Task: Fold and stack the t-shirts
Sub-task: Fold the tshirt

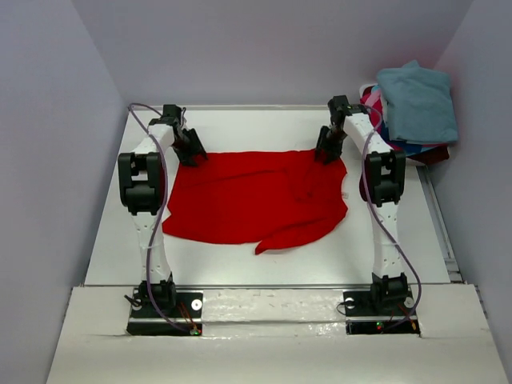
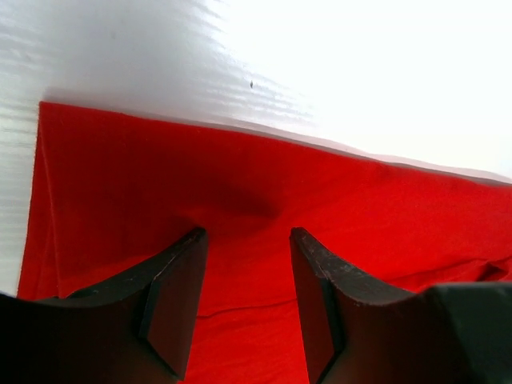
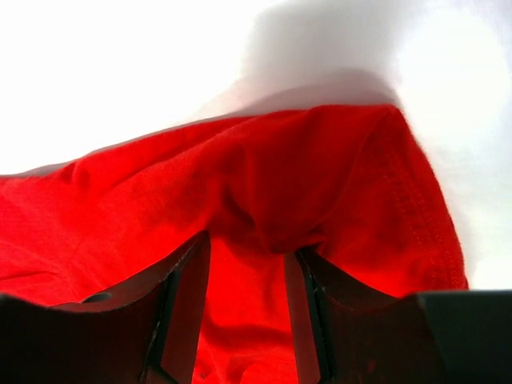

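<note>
From the top camera, the red t-shirt (image 1: pixel 256 200) lies spread across the middle of the worktop (image 1: pixel 256 124). Its long axis runs left to right, and its far edge is roughly parallel to the worktop's far edge. A loose tongue of cloth points toward the near edge. The left gripper (image 1: pixel 194 156) sits at the shirt's far left corner and the right gripper (image 1: pixel 326 154) at its far right corner. Bare worktop shows as a strip beyond the shirt and a wider band on the near side. A pile of shirts topped by a teal-blue shirt (image 1: pixel 418 100) sits at the far right corner, apart from the red one.

On my left wrist view, the left gripper (image 2: pixel 248 236) has its jaws apart, tips down on the flat red t-shirt (image 2: pixel 160 176), just inside its straight far edge. Bare worktop (image 2: pixel 320 64) lies beyond.

On my right wrist view, the right gripper (image 3: pixel 248 248) stands partly apart with a hump of the red t-shirt (image 3: pixel 160 192) gathered between the fingers. It is not pinched. The stitched hem curves down on the right, with bare worktop (image 3: pixel 120 64) past it.
</note>
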